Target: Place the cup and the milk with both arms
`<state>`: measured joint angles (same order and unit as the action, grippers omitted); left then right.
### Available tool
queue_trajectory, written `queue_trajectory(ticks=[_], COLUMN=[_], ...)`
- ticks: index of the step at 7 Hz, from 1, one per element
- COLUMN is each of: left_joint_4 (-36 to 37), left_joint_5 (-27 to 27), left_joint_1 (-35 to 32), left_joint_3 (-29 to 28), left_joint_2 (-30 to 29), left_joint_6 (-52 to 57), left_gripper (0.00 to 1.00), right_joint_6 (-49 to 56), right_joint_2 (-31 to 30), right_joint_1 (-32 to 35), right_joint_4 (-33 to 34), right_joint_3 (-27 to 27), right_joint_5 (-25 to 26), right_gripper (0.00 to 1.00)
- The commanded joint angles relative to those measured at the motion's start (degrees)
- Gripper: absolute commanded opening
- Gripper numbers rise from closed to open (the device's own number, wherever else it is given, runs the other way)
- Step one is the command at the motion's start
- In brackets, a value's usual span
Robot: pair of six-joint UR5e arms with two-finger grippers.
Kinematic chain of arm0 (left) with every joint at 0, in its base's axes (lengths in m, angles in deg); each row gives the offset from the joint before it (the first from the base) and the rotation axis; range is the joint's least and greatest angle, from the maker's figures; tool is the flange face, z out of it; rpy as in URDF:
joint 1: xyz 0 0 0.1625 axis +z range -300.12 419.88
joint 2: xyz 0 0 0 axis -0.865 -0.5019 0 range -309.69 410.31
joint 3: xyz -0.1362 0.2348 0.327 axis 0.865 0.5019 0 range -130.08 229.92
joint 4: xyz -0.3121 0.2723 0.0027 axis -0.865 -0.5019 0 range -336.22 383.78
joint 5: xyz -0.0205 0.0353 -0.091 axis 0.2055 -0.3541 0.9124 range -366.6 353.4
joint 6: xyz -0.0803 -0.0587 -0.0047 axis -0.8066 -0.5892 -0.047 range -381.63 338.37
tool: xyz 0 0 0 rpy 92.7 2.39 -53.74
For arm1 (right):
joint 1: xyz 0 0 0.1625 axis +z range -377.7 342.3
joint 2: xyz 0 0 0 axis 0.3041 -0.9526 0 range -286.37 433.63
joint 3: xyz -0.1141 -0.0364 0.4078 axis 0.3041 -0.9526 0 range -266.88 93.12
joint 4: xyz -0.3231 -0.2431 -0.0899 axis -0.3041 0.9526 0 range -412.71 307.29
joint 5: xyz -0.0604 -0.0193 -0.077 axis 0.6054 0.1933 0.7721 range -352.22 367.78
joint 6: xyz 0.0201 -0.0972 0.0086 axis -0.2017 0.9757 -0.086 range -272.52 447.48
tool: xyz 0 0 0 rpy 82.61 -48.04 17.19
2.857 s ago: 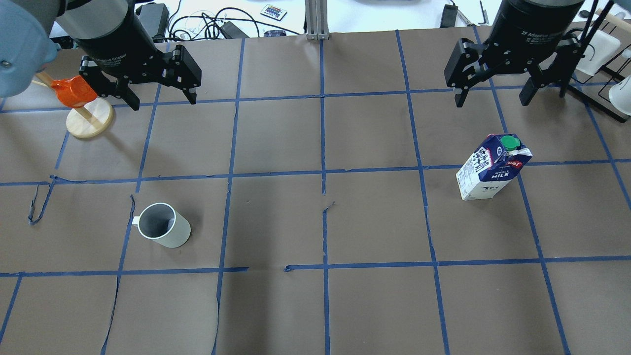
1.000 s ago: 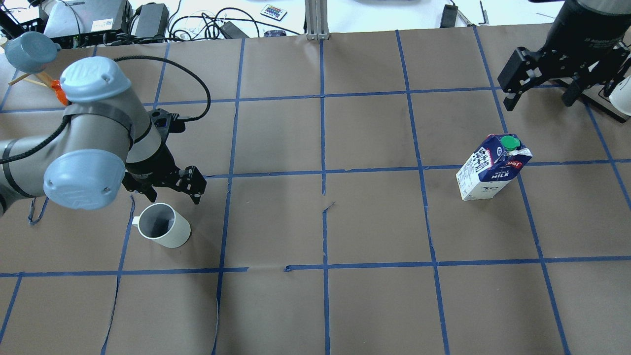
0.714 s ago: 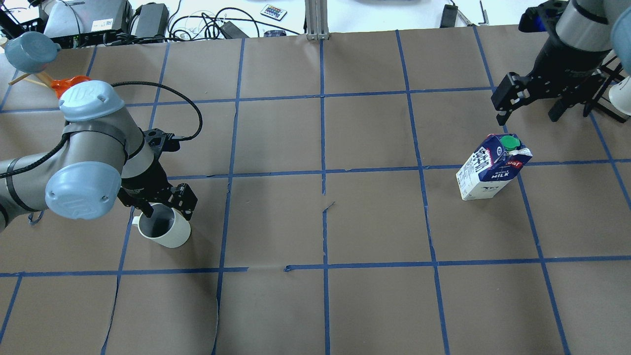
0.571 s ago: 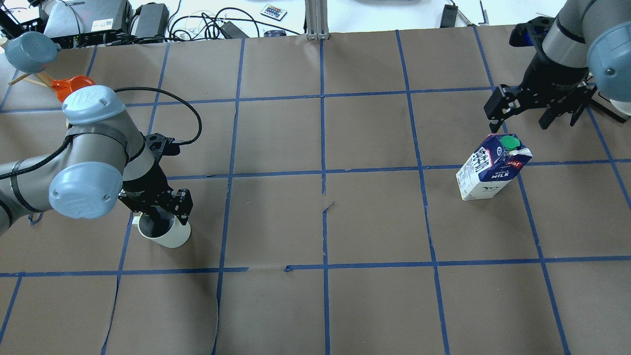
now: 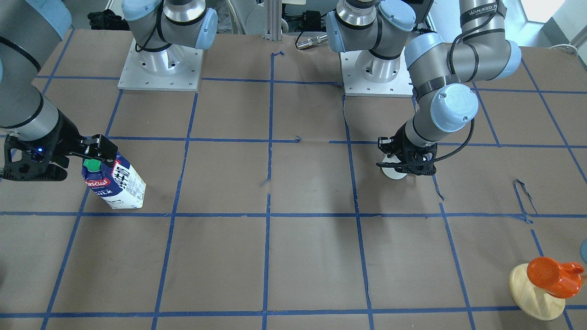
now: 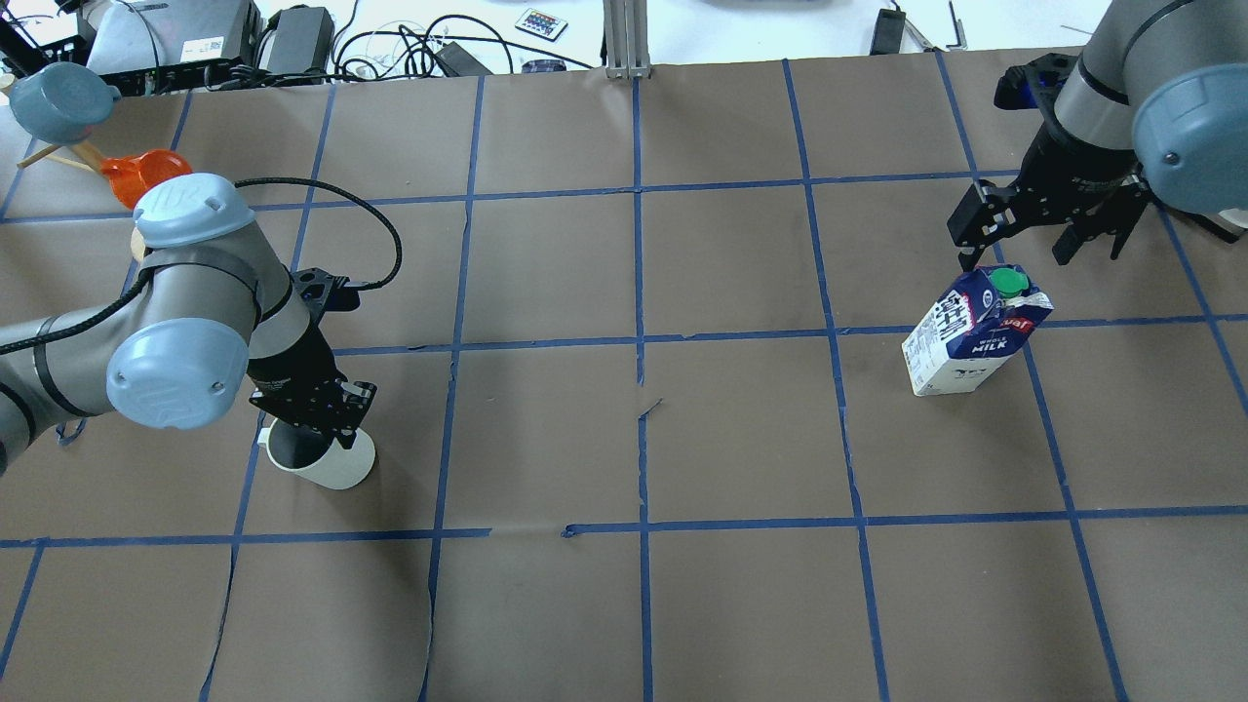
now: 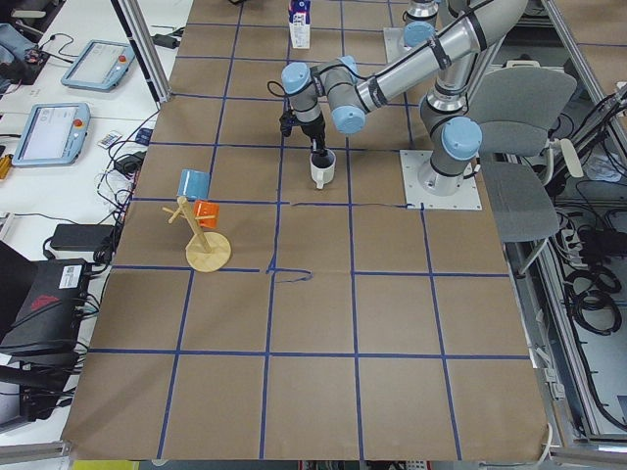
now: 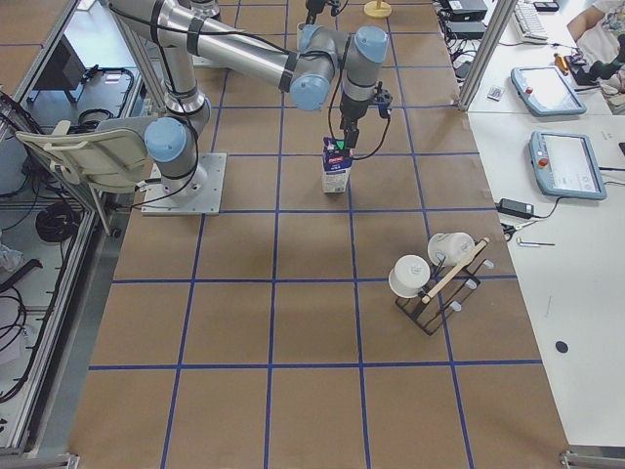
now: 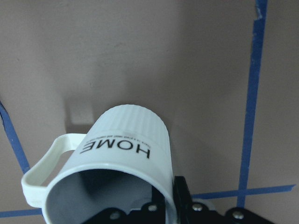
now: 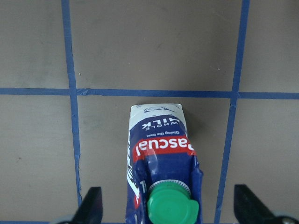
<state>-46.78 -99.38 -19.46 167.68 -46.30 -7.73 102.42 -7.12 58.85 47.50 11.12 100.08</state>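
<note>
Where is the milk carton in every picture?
Front-facing: milk carton at far left.
Overhead: milk carton at right.
Exterior left: milk carton tiny, top edge.
Exterior right: milk carton upper middle.
Left wrist: not in it.
Right wrist: milk carton bottom middle.
Shared landmark: open right gripper by its green cap.

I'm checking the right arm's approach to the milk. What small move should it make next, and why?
Probably lower the right gripper a little, around the upright milk. It is open, its fingers stand wide on either side of the milk without touching it, and they seem about level with the green cap, too high for a firm grasp.
</note>
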Motion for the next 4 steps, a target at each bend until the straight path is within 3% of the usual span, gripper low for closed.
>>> queue_trajectory(ticks=[1, 3, 4], left_joint_4=[0.9, 0.2, 0.0], left_joint_5=[0.6, 5.1, 6.7], left_joint_1=[-2.6, -10.3, -15.9], left_joint_3=[-3.3, -12.6, -17.0], left_joint_2=[-0.3, -4.7, -7.3], left_joint_6=[-7.6, -22.8, -32.9], left_gripper=[0.00, 0.00, 0.00], right_joint_6=[0.2, 0.0, -0.6], right_joint_2=[0.7, 0.7, 0.7], right_joint_1=[-0.1, -0.1, -0.1], right_joint_4=[0.3, 1.0, 0.7], right_joint_3=[1.3, 1.6, 1.6], right_joint_5=[0.1, 0.2, 0.2], right_gripper=[1.00, 1.00, 0.91])
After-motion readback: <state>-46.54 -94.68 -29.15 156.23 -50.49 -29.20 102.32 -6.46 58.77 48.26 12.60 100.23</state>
